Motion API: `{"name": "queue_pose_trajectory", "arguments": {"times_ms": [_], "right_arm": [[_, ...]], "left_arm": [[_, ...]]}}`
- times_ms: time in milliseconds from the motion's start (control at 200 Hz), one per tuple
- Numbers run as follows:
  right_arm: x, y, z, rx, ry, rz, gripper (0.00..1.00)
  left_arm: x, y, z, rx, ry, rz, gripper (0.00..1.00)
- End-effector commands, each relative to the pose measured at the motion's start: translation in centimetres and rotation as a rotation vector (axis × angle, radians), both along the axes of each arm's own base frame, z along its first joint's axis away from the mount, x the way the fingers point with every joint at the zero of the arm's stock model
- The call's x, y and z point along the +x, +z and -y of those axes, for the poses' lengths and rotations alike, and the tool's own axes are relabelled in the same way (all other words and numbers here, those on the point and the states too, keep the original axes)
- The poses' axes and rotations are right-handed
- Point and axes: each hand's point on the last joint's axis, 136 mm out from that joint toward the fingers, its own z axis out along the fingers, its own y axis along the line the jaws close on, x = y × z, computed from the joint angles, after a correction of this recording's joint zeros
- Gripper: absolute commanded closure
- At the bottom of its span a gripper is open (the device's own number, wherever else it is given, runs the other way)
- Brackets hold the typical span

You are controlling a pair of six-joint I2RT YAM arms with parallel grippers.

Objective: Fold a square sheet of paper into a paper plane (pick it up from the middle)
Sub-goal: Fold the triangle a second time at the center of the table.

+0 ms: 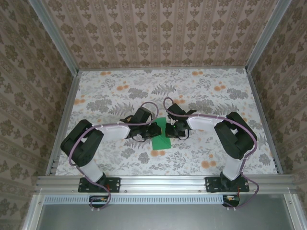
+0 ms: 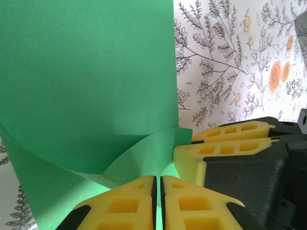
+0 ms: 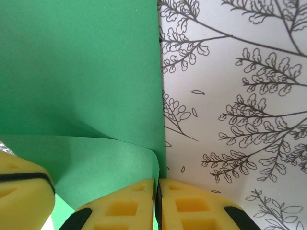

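Both shut, the left pincer (image 2: 157,203) and right pincer (image 3: 157,206) nip, it seems, a curled-up flap of the square sheet of paper (image 2: 86,72), light, limp and easily creased, lying on the tabletop (image 3: 240,96) between the 2 arms and likely best held lightly at its edge.

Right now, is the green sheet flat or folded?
Partly folded: the green sheet lies mostly flat, but one edge curls up into the shut left hand and right hand. The bend looks curved, not pressed flat.
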Motion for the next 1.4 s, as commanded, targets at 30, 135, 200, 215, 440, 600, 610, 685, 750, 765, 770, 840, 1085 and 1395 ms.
{"name": "queue_pose_trajectory", "arguments": {"times_ms": [30,135,200,215,440,600,610,685,750,765,770,840,1085,1395], "right_arm": [[-1.1,-1.9,1.3,-0.068,-0.011,-0.074,0.88],[-1.3,-2.1,1.4,-0.075,-0.011,-0.080,0.88],[-1.3,-2.1,1.4,-0.076,-0.013,-0.081,0.89],[-1.3,-2.1,1.4,-0.075,-0.011,-0.081,0.89],[-1.3,-2.1,1.3,-0.074,-0.010,-0.081,0.89],[-1.3,-2.1,1.4,-0.075,-0.009,-0.082,0.89],[-1.3,-2.1,1.4,-0.075,-0.009,-0.083,0.88],[-1.3,-2.1,1.3,-0.073,-0.009,-0.082,0.89],[-1.3,-2.1,1.3,-0.074,-0.009,-0.082,0.88],[-1.3,-2.1,1.3,-0.074,-0.009,-0.082,0.88],[-1.3,-2.1,1.3,-0.073,-0.009,-0.083,0.88],[-1.2,-2.1,1.3,-0.072,-0.009,-0.080,0.89],[-0.9,-0.6,0.6,-0.034,-0.004,-0.064,0.86],[0.2,6.7,0.6,0.029,-0.006,0.082,0.67]], "left_arm": [[-0.2,-1.0,-0.1,0.025,-0.023,0.002,0.86],[-0.3,-1.4,-0.3,0.038,-0.025,-0.004,0.86],[-0.3,-1.7,-0.4,0.045,-0.024,-0.007,0.86],[-0.3,-1.7,-0.4,0.047,-0.024,-0.006,0.86],[-0.5,-2.3,-0.9,0.072,-0.019,-0.012,0.86],[-0.9,-2.9,-1.5,0.091,-0.005,-0.028,0.86],[-1.0,-3.0,-1.6,0.093,-0.004,-0.029,0.86],[-1.1,-3.2,-1.7,0.100,-0.002,-0.033,0.86],[-1.2,-3.4,-1.9,0.105,-0.001,-0.037,0.86],[-1.2,-3.5,-1.9,0.107,-0.002,-0.040,0.86],[-1.2,-3.5,-1.9,0.108,-0.001,-0.041,0.86],[-1.4,-3.8,-2.1,0.116,0.000,-0.045,0.86],[-2.0,-4.9,-2.8,0.147,0.000,-0.076,0.86],[-3.3,-6.2,-4.2,0.195,0.009,-0.117,0.87]]}}
